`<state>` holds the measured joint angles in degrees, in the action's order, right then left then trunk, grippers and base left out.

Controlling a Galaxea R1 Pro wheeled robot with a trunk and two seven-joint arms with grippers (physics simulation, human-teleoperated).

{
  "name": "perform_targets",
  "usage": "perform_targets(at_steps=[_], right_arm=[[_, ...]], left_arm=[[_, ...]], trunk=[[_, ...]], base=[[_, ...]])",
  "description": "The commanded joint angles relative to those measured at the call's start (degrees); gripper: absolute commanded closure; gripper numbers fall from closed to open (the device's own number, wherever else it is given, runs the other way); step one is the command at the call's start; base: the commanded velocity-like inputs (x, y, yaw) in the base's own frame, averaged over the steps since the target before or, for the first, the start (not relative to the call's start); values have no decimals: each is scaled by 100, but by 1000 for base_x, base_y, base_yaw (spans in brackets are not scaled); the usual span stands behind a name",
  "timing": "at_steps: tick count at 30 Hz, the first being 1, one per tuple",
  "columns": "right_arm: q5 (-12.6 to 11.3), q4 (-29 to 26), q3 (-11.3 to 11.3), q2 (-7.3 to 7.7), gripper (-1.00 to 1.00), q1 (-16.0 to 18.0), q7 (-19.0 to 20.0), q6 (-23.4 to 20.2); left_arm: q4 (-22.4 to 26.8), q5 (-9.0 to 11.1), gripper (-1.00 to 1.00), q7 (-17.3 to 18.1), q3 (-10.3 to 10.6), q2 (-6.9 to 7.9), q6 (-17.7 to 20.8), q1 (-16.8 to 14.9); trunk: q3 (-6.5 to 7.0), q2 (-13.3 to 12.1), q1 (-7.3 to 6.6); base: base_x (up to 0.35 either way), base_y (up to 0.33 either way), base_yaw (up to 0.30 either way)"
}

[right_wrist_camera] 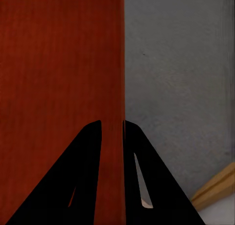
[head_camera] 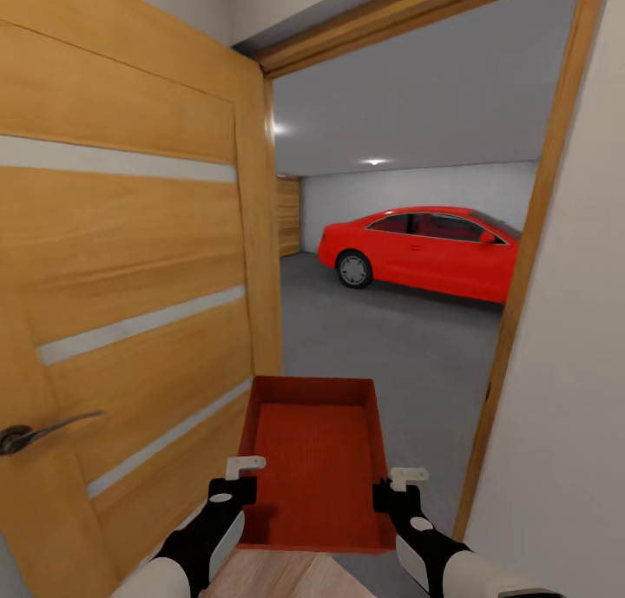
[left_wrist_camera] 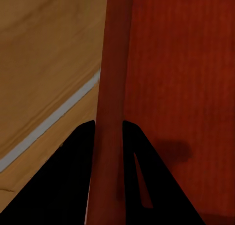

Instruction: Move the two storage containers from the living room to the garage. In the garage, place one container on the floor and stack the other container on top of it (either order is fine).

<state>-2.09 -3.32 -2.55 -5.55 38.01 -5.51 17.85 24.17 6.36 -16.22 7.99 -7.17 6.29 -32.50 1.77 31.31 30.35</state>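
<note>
The robot stands at the threshold of the garage (head_camera: 408, 190), carrying one storage container (head_camera: 317, 459) low at six o'clock in the head view; the left hand (head_camera: 233, 485) is clamped on its left wall, the right hand (head_camera: 398, 487) on its right wall, and each wrist view shows the wall pinched between the two dark fingers (left_wrist_camera: 81, 186), with no gap visible.

To carry this through well, I judge the base should roll straight ahead toward twelve o'clock, keeping the bin centred in the opening; the open door (head_camera: 130, 303) lies close at nine o'clock and the door frame (head_camera: 521, 303) close at three o'clock, so any swing of the trunk risks a knock; both grips should hold evenly so the bin stays level until it is over the floor (head_camera: 391, 338).

The red car (head_camera: 425, 251) at two o'clock is cut off by the frame; the bin's underside is hidden; a second bin is not to be made out here.
</note>
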Motion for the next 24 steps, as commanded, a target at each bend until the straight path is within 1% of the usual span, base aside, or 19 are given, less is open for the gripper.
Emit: perform_targets(at_steps=[1,24], right_arm=[[-11,-11,141,89,100,5,14,131],[-11,-11,141,89,100,5,15,131]], left_arm=[[0,86,100,-66,-483,110,39,1],[-8,85,100,-66,-483,110,39,0]], trunk=[[-1,3,4],[-1,3,4]], base=[[268,227,-283],[274,227,-283]])
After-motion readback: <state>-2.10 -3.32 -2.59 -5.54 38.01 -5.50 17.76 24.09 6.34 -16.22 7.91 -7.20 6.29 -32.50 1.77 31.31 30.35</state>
